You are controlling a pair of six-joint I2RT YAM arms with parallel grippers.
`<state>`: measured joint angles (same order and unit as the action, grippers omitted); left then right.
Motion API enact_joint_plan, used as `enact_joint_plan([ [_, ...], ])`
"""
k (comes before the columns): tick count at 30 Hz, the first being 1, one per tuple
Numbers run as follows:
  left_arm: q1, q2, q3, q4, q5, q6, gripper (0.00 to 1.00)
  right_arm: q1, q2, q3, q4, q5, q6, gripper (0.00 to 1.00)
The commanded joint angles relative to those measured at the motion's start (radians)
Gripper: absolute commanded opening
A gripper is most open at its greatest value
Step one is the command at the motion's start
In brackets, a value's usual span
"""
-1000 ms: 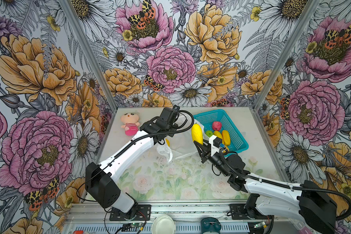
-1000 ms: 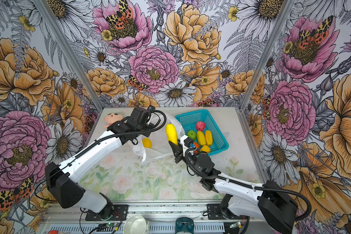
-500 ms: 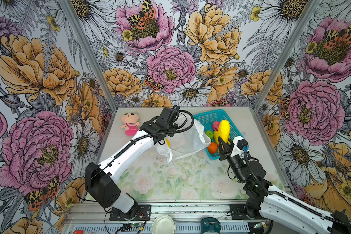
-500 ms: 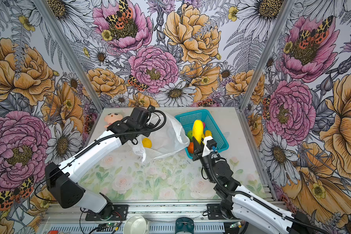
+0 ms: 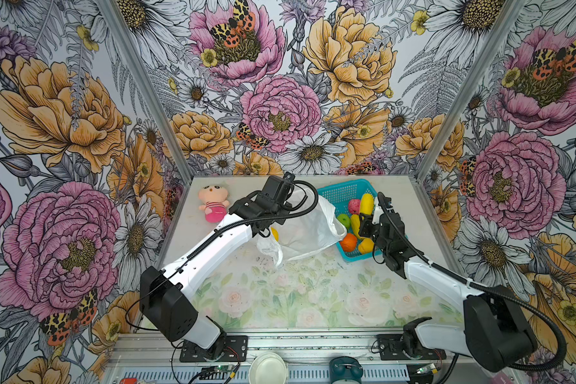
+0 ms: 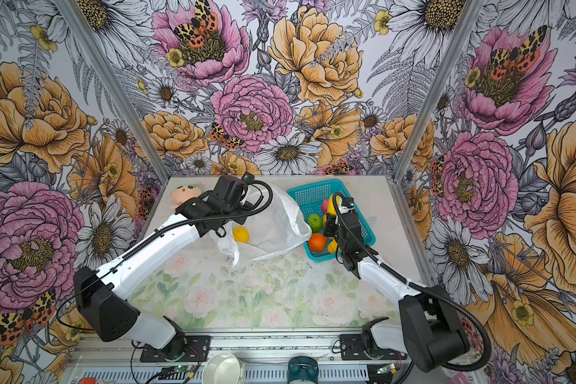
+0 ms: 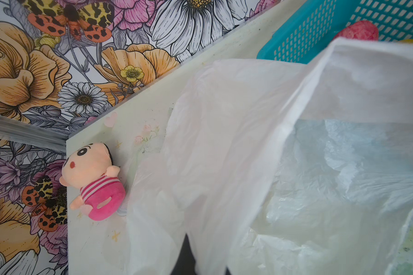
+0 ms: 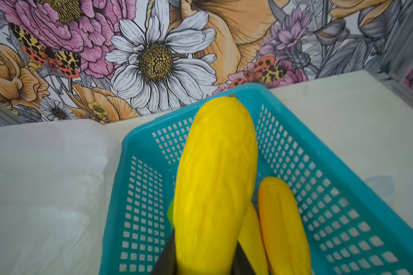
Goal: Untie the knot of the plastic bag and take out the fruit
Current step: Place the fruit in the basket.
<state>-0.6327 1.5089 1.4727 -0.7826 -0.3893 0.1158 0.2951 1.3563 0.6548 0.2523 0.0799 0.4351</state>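
Right pincer [image 8: 204, 262]: clamped on the lower end of a long yellow fruit [image 8: 215, 181], whose tip points out over the teal basket [image 8: 343, 190]. I cannot tell whether the fruit touches the basket floor.

Left pincer [image 6: 218, 232]: closed on the edge of the white bag [image 5: 310, 229]. It holds the mouth lifted off the tabletop [image 5: 313, 299]. The bag's far side slumps against the basket rim. No knot shows and the mouth gapes, so you can count the untying as done.

Step in hand, by my reading: you are setting a fruit down in the basket.
- Already in the basket: a pink-red ball [image 5: 353, 206], a green fruit [image 5: 344, 220], an orange [image 5: 349, 242] and smaller yellow fruits [image 8: 284, 226].
- In the bag: one round yellow fruit [image 6: 240, 234], close to the left pincer. It looks like the last, though the folds may hide more.

Next move calls for:
- Lower the long fruit into the free space and part the jaws.
- Back straight out so you do not knock the fruits beside it.
- Swing across and enter the bag through its mouth for the round one.
- You need the left hold high and the mouth wide, because thin film snags on jaws easily.

The pink doll [image 5: 212, 207] sits well apart near the back wall. Leave it alone.
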Motion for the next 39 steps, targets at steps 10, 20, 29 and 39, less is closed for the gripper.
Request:
enact_joint_plan([
  [10,-0.006,-0.017,0.026,-0.006,-0.016,0.005,0.00,-0.138,0.221,0.109,-0.024,-0.158,0.054,0.00],
  [20,-0.010,-0.023,0.026,-0.007,-0.017,0.005,0.00,-0.214,0.212,0.071,-0.002,-0.188,0.129,0.21],
  [29,-0.012,-0.026,0.026,-0.006,-0.020,0.005,0.00,-0.218,0.170,0.043,0.017,-0.215,0.119,0.57],
  [39,-0.012,-0.024,0.026,-0.008,-0.022,0.007,0.00,-0.207,-0.106,-0.064,-0.019,-0.148,0.067,0.62],
])
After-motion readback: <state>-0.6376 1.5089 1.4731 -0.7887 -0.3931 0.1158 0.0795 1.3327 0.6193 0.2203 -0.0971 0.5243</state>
